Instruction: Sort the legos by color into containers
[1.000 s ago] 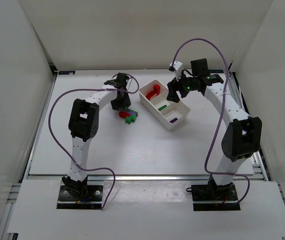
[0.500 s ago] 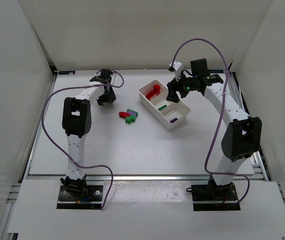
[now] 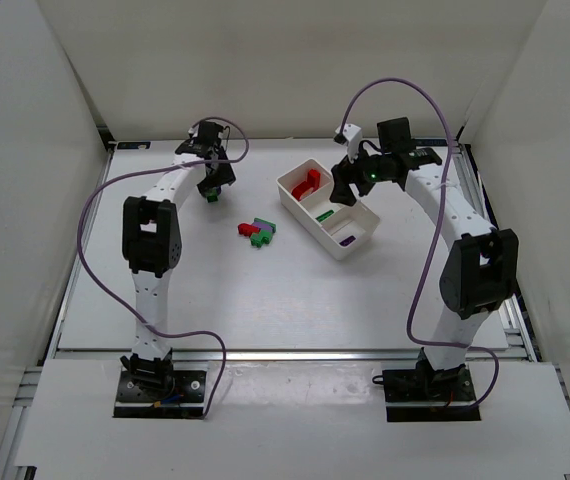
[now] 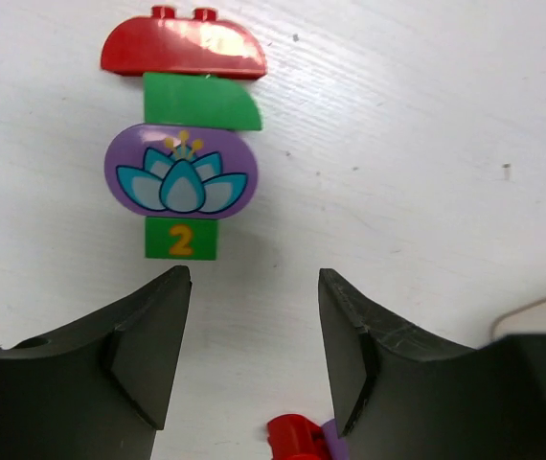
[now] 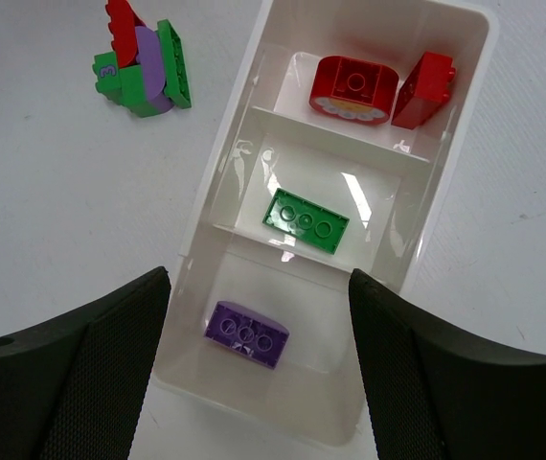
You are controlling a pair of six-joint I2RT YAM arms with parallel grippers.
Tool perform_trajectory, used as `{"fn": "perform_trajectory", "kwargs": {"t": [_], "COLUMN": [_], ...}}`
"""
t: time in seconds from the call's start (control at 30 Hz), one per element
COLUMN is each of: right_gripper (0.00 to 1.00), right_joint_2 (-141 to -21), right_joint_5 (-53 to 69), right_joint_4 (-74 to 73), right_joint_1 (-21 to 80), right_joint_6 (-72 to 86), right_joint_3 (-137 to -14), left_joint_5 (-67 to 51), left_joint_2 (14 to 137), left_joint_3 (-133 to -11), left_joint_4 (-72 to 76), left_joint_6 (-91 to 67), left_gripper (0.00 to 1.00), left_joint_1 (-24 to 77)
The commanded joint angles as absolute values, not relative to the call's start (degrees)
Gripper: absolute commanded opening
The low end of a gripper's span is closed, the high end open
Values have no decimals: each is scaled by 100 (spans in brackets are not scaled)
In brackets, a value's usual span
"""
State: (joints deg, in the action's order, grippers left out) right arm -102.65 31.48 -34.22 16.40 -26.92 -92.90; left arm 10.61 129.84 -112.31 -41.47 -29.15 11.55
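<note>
The white tray point(image 3: 357, 245) has three compartments. In the right wrist view it point(image 5: 244, 105) holds two red legos point(image 5: 352, 86), one green lego point(image 5: 306, 220) and one purple lego point(image 5: 246, 333), each colour apart. My right gripper point(image 3: 343, 190) hovers open and empty over the tray point(image 5: 259, 278). A cluster of red, green and purple legos point(image 3: 257, 232) lies left of the tray point(image 5: 144, 67). My left gripper point(image 3: 210, 188) is open point(image 4: 254, 278) to the left of the tray. A row of red, green, purple and green pieces point(image 4: 182, 134) lies on the table ahead of it.
A red and purple piece point(image 4: 297, 439) shows at the bottom edge between the left jaws. A tray corner point(image 4: 541, 311) shows at the right of that view. White walls enclose the table on three sides. Purple cables loop over both arms.
My left gripper has moved from the lego cluster a short way toward the back left of the table. The cluster now shows uncovered. My right gripper has stayed over the tray.
</note>
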Motion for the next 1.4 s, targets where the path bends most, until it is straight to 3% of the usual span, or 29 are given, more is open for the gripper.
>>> {"fn": "perform_trajectory", "kwargs": {"t": [0.0,0.53,0.93,1.17,1.37], "right_gripper": [79,79,79,79,79], "right_joint_2": [-10257,-10309,-10345,-10450,-10485], "right_joint_5": [3217,3120,3120,3085,3120], "right_joint_4": [-3349,-3322,-3331,-3331,-3313], "right_joint_1": [1661,1679,1679,1679,1679], "right_joint_6": [-2637,-2637,-2628,-2619,-2584], "right_joint_3": [-9589,-9624,-9606,-9712,-9738], "left_joint_5": [1019,1353,1468,1275,950], "left_joint_2": [12858,13043,13359,13579,13711], "left_joint_3": [-11513,-11672,-11584,-11637,-11628], "left_joint_4": [-4087,-4315,-4298,-4245,-4000], "left_joint_6": [-2900,-2830,-2646,-2505,-2234], "left_gripper": [67,76,75,71,59], "left_joint_1": [1169,1134,879,817,826]}}
